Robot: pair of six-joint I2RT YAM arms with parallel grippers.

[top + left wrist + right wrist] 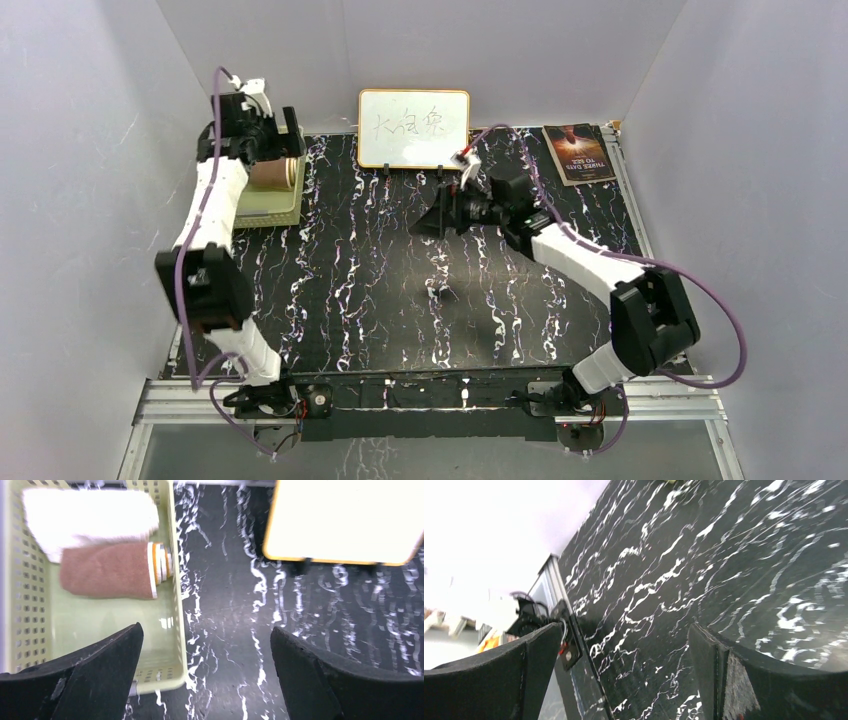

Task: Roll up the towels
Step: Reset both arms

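The cream towel (90,517) and the brown-and-orange cloth (107,570) lie rolled and touching in the green slotted basket (177,630) at the bench's far-left corner. I judge them soft, light and apt to unroll, so I'd pinch mid-roll. Their long axes follow the far edge, the striped end pointing right. My left gripper (205,635) above the basket and my right gripper (624,630) mid-bench both gape empty.

White shells on left arm (215,205) and right arm (575,255), blocky black joints (205,285) between; purple cable (743,345) looped along each; matte black wedge fingers (100,675) on left claw (206,630) and right claw (624,627).
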